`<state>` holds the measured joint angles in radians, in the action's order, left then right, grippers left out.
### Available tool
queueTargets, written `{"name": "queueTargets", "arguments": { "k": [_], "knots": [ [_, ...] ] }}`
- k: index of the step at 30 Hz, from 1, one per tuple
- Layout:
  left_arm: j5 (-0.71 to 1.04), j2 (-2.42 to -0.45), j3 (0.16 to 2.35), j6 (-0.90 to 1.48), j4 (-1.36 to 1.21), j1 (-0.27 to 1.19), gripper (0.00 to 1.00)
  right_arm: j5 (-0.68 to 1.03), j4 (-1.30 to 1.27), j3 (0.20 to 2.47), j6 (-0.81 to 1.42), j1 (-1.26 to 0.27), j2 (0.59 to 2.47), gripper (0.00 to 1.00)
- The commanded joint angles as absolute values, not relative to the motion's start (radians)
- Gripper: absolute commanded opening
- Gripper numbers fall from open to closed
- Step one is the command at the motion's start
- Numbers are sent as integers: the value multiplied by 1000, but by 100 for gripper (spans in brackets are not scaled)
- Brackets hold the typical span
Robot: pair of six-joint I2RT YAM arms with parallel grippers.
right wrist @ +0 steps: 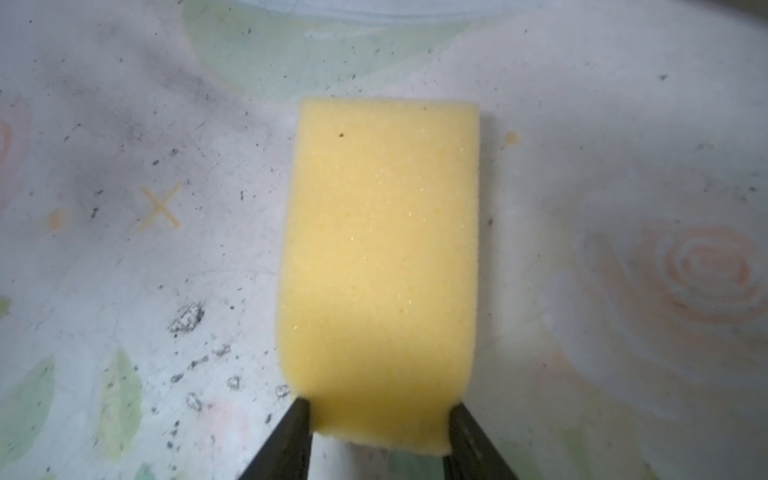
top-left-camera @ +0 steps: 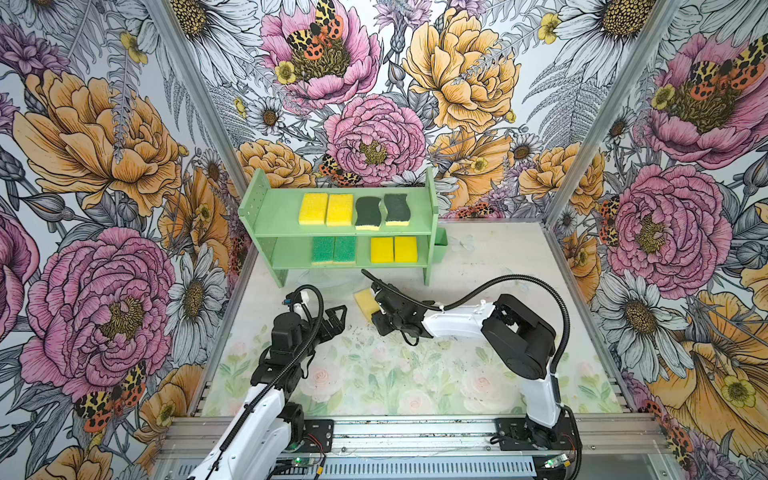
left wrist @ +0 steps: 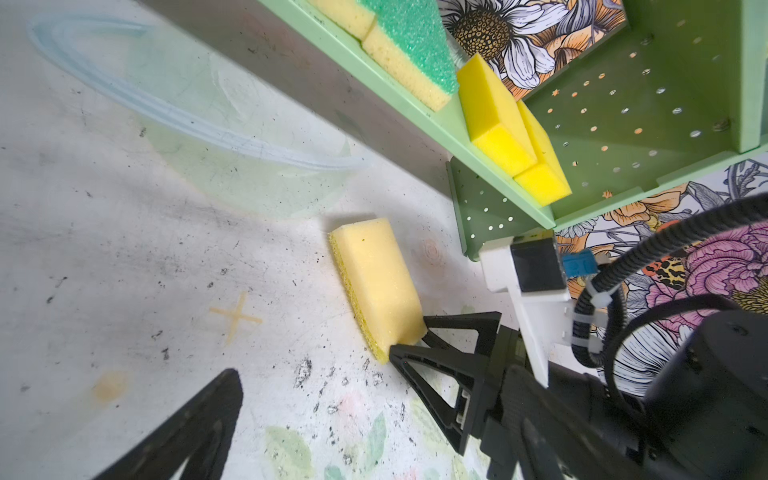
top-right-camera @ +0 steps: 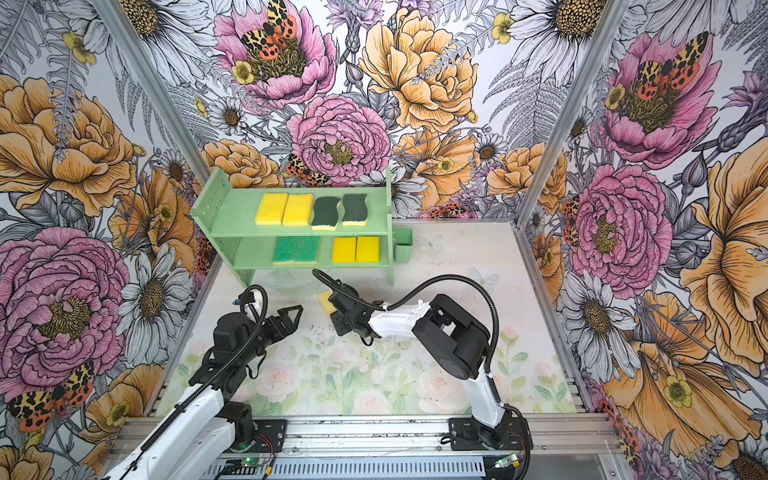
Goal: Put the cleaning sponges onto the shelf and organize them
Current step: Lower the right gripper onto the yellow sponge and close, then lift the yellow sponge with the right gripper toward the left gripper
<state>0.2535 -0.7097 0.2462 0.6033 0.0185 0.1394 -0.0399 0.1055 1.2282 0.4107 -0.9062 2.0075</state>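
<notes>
- Eight sponges already sit on the shelf (top-left-camera: pixel 274 212). Two yellow and two wavy dark-green ones are on its upper tier, two bright-green and two yellow on its lower tier.
- One pale yellow sponge (top-left-camera: pixel 364 300) is off it, on the counter (top-left-camera: pixel 478 286) just in front of the shelf, about level with the middle of the lower tier.
- Your right hand (top-left-camera: pixel 377 311) is closed on that sponge, pinching it across its short width at the end farthest from the shelf. The right wrist view shows a jaw pressed into each side of it.
- Its long axis runs straight out from that hand toward the shelf, so the free end leads.
- It looks to be resting on the counter; you cannot tell from these views whether it is lifted at all.
- Your left hand (top-left-camera: pixel 336 319) is open and holds nothing. It is near the sponge but apart from it, toward the shelf end away from the small green cup (top-left-camera: pixel 440 245).
- The right arm is the one to lift it; the open left hand looks set to take it to the shelf.
- The bare stretch of the upper tier beside the yellow pair looks a fitting spot.
- Held by one end, the soft free end may droop, so clear the tier's front edge first.
</notes>
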Motion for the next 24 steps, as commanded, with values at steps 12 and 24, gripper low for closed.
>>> {"name": "queueTargets", "arguments": {
  "k": [12, 24],
  "knots": [
    [305, -708, 246, 601, -16, 129, 99, 528, -110, 996, 547, -724, 1745, 45],
    [452, -735, 239, 625, -117, 134, 99, 805, -417, 850, 734, -716, 1752, 43]
  ]
}}
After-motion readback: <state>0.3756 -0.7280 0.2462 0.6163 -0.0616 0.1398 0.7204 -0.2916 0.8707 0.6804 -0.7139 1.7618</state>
